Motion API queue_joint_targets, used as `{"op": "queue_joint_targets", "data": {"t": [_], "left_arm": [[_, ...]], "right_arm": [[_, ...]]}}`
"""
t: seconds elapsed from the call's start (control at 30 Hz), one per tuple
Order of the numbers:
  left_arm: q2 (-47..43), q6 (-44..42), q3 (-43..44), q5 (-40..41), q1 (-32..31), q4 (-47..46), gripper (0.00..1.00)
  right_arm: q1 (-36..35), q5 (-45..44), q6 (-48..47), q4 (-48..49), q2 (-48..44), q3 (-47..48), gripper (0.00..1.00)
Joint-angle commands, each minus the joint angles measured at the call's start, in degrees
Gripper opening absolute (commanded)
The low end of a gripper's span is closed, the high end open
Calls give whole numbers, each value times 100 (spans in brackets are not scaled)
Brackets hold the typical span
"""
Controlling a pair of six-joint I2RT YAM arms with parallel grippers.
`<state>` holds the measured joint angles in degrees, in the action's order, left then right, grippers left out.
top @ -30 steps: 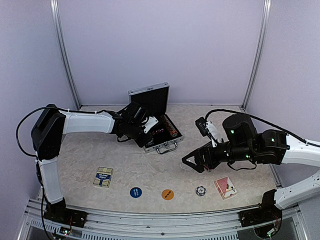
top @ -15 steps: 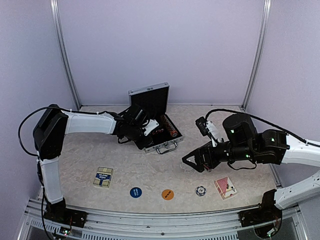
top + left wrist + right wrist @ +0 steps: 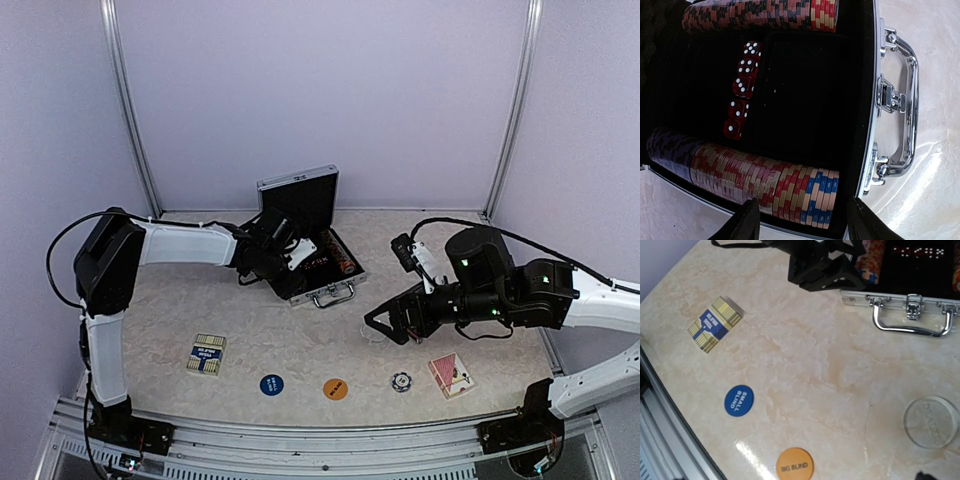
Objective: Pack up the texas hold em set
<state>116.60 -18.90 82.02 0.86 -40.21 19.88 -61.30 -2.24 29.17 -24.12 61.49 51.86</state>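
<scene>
Left end effector (image 3: 802, 222) parted, empty, above briefcase (image 3: 810, 100)

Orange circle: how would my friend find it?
Start at the open silver case, then come toward the near edge of the table. The orange disc lies between a blue disc and a striped chip. Only it is orange and reads BIG BLIND.
</scene>
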Motion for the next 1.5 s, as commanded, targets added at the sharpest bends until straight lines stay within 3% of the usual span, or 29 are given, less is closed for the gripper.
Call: {"op": "queue_joint_targets", "data": {"t": [0.0, 0.33, 0.5, 0.7, 0.8, 0.9, 1.13, 1.47], "left_arm": [[-21, 157, 89, 251, 30, 121, 60], [-846, 807, 152, 226, -206, -198, 87], [-392, 733, 765, 261, -417, 190, 88], [-317, 1509, 785, 111, -663, 104, 89], [-574, 2009, 601, 265, -965, -33, 99], [-842, 2549, 455, 544, -1200, -13, 99], [-1807, 3980, -390, 1030, -1434, -67, 99], [-2728, 4641, -1119, 1612, -1556, 421, 99]], "right_arm": [[88, -229, -179, -172, 21, 104, 100], [370, -944, -596, -440, -52, 266, 100], [566, -974, -746, -500, 26, 279, 100], [753, -947, -1166, -1299, 310, 385, 93], [750, -354, -1205, -1660, 548, 333, 87], [679, -43, -1075, -2002, 914, 350, 85], [112, -274, -580, -2454, 1844, 356, 86], [-354, -451, 33, -2145, 3078, 254, 78]]}}
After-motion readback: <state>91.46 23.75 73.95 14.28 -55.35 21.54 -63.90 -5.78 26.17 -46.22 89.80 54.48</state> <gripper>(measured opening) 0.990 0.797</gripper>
